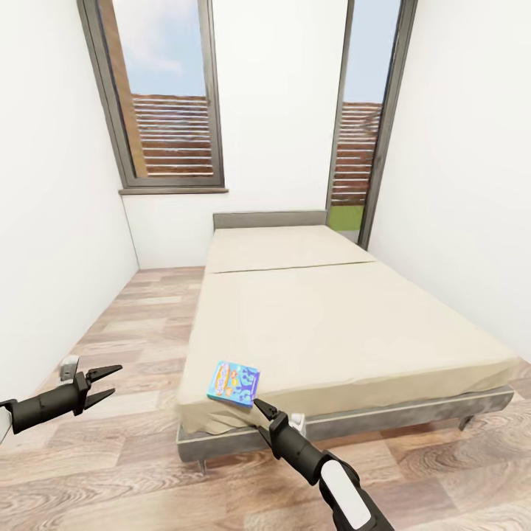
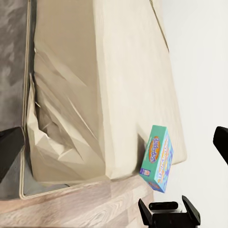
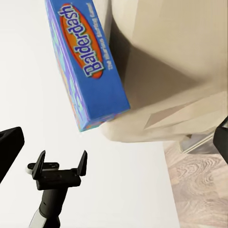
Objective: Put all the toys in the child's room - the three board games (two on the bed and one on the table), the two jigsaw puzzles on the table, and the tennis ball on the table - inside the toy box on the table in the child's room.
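Now reaching for the small blue-teal cardboard board game at the near corner of the beige-mattressed bed.

Right black gripper hung just beside the box, fingers seemingly parted, holding nothing; next it needed to close on the box. Left gripper gaped empty over the floor.

Both arms are black and round like tubes. The right arm has a white part near the elbow. Each gripper, left gripper and right gripper, has two thin, pointy black fingers
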You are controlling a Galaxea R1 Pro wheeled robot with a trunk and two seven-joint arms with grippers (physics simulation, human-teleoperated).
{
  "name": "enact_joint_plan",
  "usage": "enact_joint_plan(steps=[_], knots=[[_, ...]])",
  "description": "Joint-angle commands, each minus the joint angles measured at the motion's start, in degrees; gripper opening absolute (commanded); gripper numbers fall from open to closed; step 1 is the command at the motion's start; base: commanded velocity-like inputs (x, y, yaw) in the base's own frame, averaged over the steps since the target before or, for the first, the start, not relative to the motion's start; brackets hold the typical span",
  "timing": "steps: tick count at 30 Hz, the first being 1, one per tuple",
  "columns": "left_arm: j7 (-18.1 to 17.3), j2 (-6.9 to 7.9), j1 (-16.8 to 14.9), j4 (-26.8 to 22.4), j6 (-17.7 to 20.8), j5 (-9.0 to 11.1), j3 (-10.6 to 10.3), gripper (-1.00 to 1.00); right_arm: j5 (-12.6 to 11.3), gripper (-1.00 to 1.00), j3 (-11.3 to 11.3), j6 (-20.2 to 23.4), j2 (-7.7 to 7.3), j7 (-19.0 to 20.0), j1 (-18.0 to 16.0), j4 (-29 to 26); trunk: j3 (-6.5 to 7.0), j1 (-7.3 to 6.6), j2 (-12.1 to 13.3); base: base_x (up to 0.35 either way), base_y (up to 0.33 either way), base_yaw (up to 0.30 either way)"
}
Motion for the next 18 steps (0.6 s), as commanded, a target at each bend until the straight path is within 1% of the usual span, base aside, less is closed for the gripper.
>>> enact_joint_plan(steps=[1,3,7,18], knots=[[-0.1,0.00,0.0,0.0,0.3,0.0,0.1,1.00,-0.4,1.00,0.0,0.3,0.00,0.0,0.0,0.0,-0.06,-0.02,0.0,-0.076,0.192,0.000],[-0.1,0.02,0.0,0.0,0.3,0.0,0.1,1.00,-0.4,1.00,0.0,0.3,0.00,0.0,0.0,0.0,-0.06,-0.02,0.0,-0.063,0.176,0.000],[-0.1,0.03,0.0,0.0,0.2,0.0,0.1,1.00,-0.4,1.00,0.0,0.3,0.00,0.0,0.0,0.0,-0.06,-0.02,0.0,-0.026,0.078,0.000],[-0.1,0.04,0.0,0.0,0.2,0.0,0.1,1.00,-0.3,1.00,0.0,0.2,0.00,0.0,0.0,0.0,-0.06,-0.02,0.0,-0.004,0.014,0.000]])
